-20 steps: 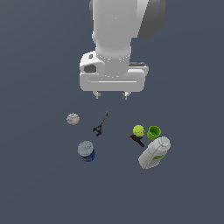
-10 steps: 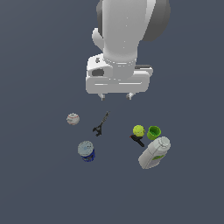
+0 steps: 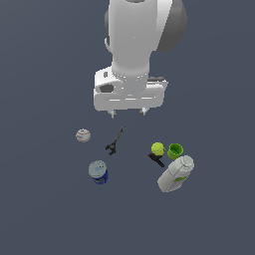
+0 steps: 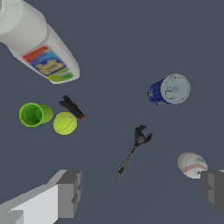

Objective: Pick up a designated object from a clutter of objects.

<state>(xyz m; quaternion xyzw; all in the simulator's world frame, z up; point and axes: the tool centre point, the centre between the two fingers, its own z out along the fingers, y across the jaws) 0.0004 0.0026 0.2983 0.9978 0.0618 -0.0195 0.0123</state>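
Alignment matters most here: the open, empty claw (image 3: 128, 113) hangs high above the black metal wrench (image 3: 114, 141), while the small off-white baseball with red stitching (image 3: 83, 135) lies apart beside one fingertip (image 4: 213, 189), so it should centre over the ball before descending straight.
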